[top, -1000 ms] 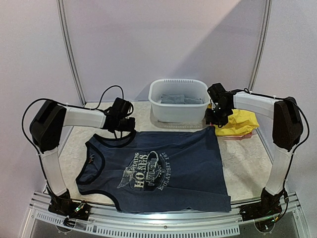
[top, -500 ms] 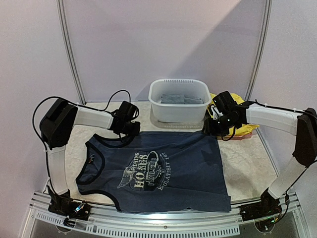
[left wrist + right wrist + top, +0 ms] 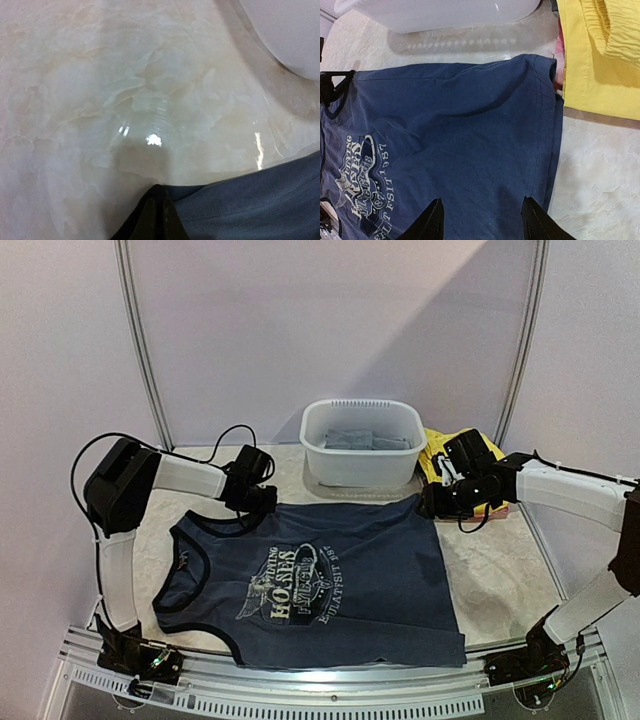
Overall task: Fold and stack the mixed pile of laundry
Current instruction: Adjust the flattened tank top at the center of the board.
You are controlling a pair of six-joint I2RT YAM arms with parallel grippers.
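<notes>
The left arm [image 3: 120, 540] rises from its base at the near edge, bends at a dark elbow and sends its white forearm rightward and low over the desk [image 3: 500, 570], where the left pincer [image 3: 252, 502] sits with its tips pressed together at the far shoulder edge of the navy tank top [image 3: 330, 580]; whether cloth is caught between them cannot be told. From that pincer the top spreads flat toward the near edge and to the right, its white chest print face up. Beyond and to the right of it stands a white basin [image 3: 320, 455] with grey cloth [image 3: 365, 440] inside. The right arm [image 3: 570, 495] climbs from its base to an elbow at the frame's edge, its forearm stretching leftward and down. The right pincer [image 3: 484, 222] hangs spread over the top's far hem corner, holding nothing. Just to its right lies a yellow garment [image 3: 600, 65], with a strip of reddish cloth [image 3: 559, 55] beside the hem. The desk is pale, glossy marble-patterned; a plain lilac backdrop [image 3: 330, 320] framed by curved metal poles [image 3: 140, 340] closes the scene
</notes>
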